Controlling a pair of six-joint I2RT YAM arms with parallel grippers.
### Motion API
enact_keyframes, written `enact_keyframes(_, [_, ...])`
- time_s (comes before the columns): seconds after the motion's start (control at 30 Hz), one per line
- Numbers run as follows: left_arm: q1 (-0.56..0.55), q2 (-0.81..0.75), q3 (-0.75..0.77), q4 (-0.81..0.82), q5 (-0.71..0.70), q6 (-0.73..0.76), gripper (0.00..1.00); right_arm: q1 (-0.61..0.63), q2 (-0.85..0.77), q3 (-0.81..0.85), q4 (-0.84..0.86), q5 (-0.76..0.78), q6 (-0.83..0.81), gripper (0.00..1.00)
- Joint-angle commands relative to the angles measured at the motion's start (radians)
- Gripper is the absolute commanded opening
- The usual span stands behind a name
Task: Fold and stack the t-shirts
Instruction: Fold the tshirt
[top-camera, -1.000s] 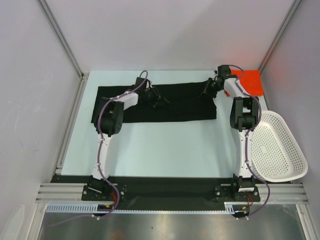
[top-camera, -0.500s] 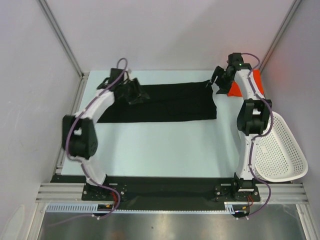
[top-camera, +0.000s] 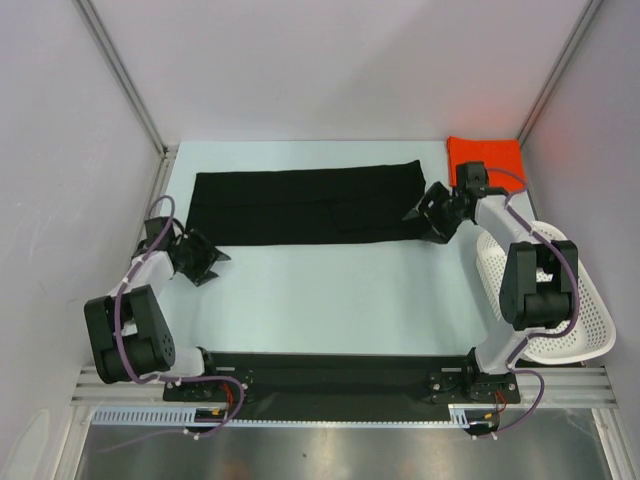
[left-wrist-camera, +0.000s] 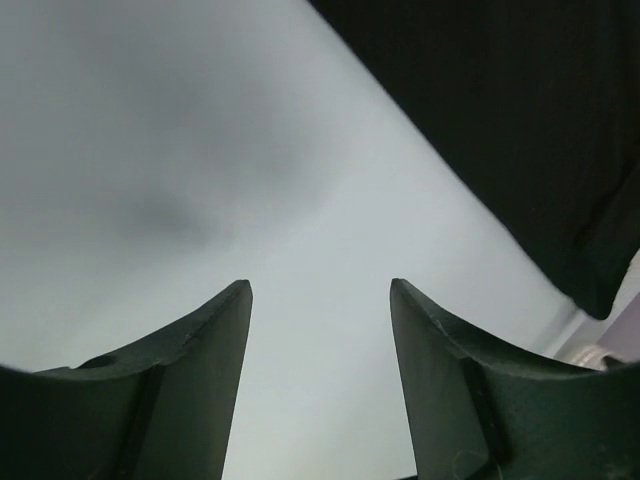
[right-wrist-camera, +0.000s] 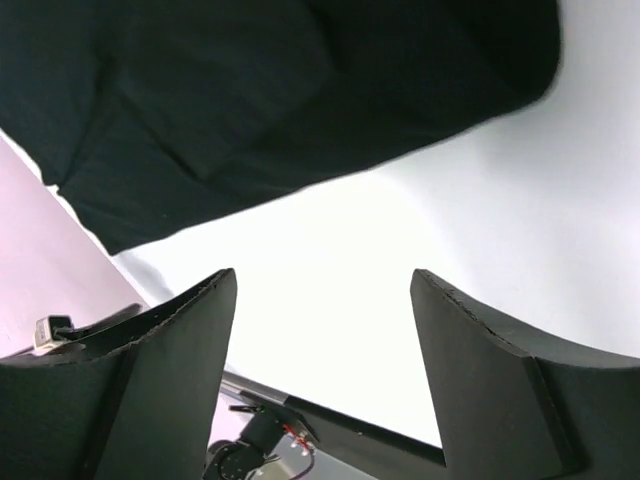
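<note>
Left tool (left-wrist-camera: 320, 288), lower left, is held apart and empty over the surface (top-camera: 330, 290). Right tool (right-wrist-camera: 322, 275) is held apart beside the black t-shirt (top-camera: 305, 205), which is laid as a long strip mid-frame; more folds are judged needed. Orange-red t-shirt (top-camera: 485, 160) is seen folded upper right; stacking is not yet done.

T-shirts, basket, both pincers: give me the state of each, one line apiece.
black t-shirt: folded into a long strip, lying flat.
orange-red t-shirt: folded, lying flat in the far right corner.
basket: upright, nothing visible inside.
left pincer: open, empty.
right pincer: open, empty.
</note>
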Motion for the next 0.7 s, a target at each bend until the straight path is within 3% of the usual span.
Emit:
enact_keyframes(0.0, [0.094,0.014,0.014,0.126,0.020,-0.028,0.63,-0.007,-0.036,-0.089,0.147,-0.035,0.084,0.76])
enact_keyframes(0.2, [0.212,0.101,0.018,0.256,0.022,-0.091,0.58,-0.030,-0.047,-0.157,0.221,-0.036,0.099,0.73])
enact_keyframes(0.67, [0.263,0.381,0.194,0.355,-0.001,-0.186,0.59,-0.071,0.019,-0.267,0.404,-0.069,0.141,0.72])
